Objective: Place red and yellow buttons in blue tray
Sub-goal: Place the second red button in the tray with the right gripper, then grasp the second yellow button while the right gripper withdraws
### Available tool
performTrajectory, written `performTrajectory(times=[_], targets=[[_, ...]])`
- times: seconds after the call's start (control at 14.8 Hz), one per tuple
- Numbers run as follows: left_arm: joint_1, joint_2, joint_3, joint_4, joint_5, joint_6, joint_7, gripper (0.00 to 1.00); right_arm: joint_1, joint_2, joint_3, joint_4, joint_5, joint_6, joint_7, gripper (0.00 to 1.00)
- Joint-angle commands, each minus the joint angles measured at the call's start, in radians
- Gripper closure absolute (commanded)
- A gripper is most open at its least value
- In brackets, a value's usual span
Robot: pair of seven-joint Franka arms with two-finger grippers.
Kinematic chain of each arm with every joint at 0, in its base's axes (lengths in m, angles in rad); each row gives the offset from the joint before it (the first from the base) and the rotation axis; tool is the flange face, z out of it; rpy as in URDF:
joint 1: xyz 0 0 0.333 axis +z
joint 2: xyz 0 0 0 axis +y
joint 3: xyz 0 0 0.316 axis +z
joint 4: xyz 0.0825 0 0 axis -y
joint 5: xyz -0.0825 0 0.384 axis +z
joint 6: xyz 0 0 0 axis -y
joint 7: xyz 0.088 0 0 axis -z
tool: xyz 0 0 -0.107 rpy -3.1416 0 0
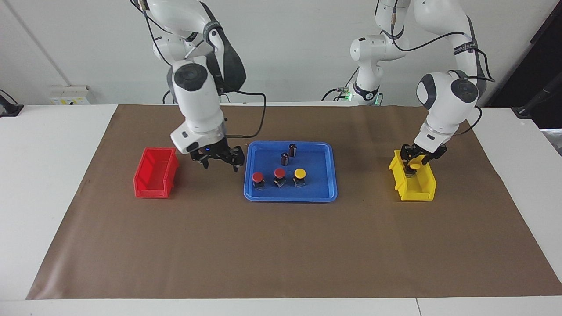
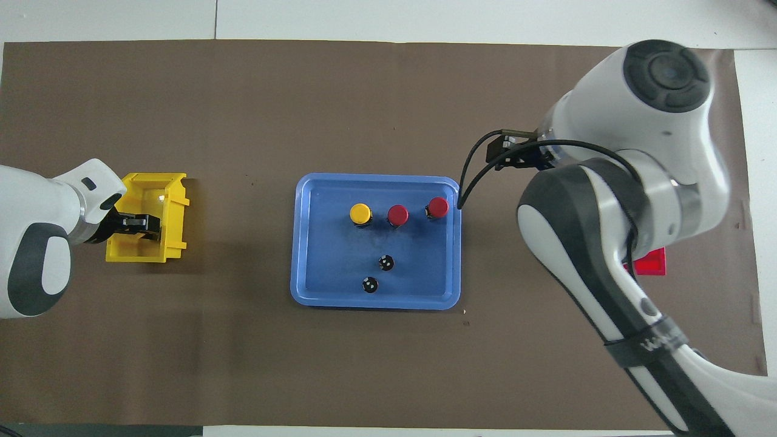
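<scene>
The blue tray (image 1: 290, 198) (image 2: 315, 291) lies mid-mat. In it stand two red buttons (image 1: 257, 177) (image 1: 279, 173) and a yellow button (image 1: 300, 173) in a row; from above they are the yellow (image 2: 360, 213) and the reds (image 2: 397, 213) (image 2: 437, 207). My right gripper (image 1: 218, 159) hangs open and empty over the mat between the red bin and the tray. My left gripper (image 1: 414, 161) (image 2: 142, 224) is down in the yellow bin, at another yellow button (image 1: 415, 166). It does not grip that button yet.
Two dark capless cylinders (image 1: 292, 149) (image 1: 285, 158) stand in the tray, nearer the robots than the buttons. The red bin (image 1: 156, 172) sits toward the right arm's end. The yellow bin (image 1: 412, 188) (image 2: 173, 206) sits toward the left arm's end. A brown mat covers the table.
</scene>
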Motion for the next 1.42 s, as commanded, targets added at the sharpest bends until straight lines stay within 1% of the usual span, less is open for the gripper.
performTrajectory(times=[0.0,0.2,0.27,0.34,0.4,0.47,0.54,0.67,0.81,0.88,0.94,1.08,1.15,1.21,1.28,1.35], targets=[[0.028,-0.025,-0.006,-0.046,-0.02,0.04,-0.001,0.3,-0.109,-0.063,0.011,0.063,-0.003,-0.151,-0.094,0.0],[0.03,-0.025,-0.006,-0.058,-0.02,0.049,-0.001,0.3,-0.215,-0.136,0.008,0.066,0.004,-0.252,-0.217,0.0],[0.03,-0.025,-0.006,-0.06,-0.02,0.053,-0.004,0.36,-0.269,-0.149,0.01,0.076,0.011,-0.285,-0.283,0.0],[0.027,-0.023,-0.006,-0.066,-0.02,0.061,-0.018,0.41,-0.31,-0.155,0.01,0.087,0.011,-0.327,-0.393,0.0],[0.021,-0.023,-0.006,-0.069,-0.02,0.07,-0.045,0.62,-0.336,-0.164,0.002,0.095,0.011,-0.36,-0.476,0.0],[0.019,-0.023,-0.006,-0.073,-0.02,0.075,-0.051,0.92,-0.347,-0.172,-0.011,0.101,-0.003,-0.362,-0.502,0.0],[0.019,-0.023,-0.006,-0.073,-0.02,0.077,-0.052,0.99,-0.35,-0.173,-0.021,0.1,-0.003,-0.365,-0.506,0.0],[0.019,-0.02,-0.006,-0.064,-0.018,0.07,-0.049,0.99,-0.349,-0.187,-0.028,0.071,-0.014,-0.35,-0.507,0.0],[0.025,-0.01,-0.006,-0.05,-0.018,0.061,-0.041,0.99,-0.34,-0.186,-0.027,0.07,-0.023,-0.329,-0.524,0.0],[0.024,-0.011,-0.006,-0.035,-0.018,0.055,-0.041,0.99,-0.337,-0.186,-0.027,0.072,-0.025,-0.334,-0.523,0.0],[0.016,-0.02,-0.006,-0.003,-0.018,0.017,-0.048,0.99,-0.337,-0.186,-0.027,0.072,-0.026,-0.337,-0.524,0.0],[0.01,-0.022,-0.017,0.168,-0.018,-0.202,-0.049,0.99,-0.337,-0.187,-0.027,0.069,-0.026,-0.345,-0.523,0.0],[-0.008,-0.008,-0.02,0.271,-0.018,-0.301,-0.053,0.99,-0.337,-0.187,-0.027,0.069,-0.026,-0.348,-0.522,0.0],[-0.045,0.001,-0.02,0.333,-0.02,-0.352,-0.074,0.99,-0.338,-0.189,-0.027,0.069,-0.028,-0.349,-0.521,0.0],[-0.117,0.012,-0.02,0.344,-0.036,-0.35,-0.175,0.99,-0.34,-0.189,-0.028,0.067,-0.032,-0.346,-0.522,0.0],[-0.195,0.01,-0.02,0.327,-0.041,-0.298,-0.319,0.99,-0.34,-0.189,-0.027,0.066,-0.037,-0.342,-0.522,0.0]])
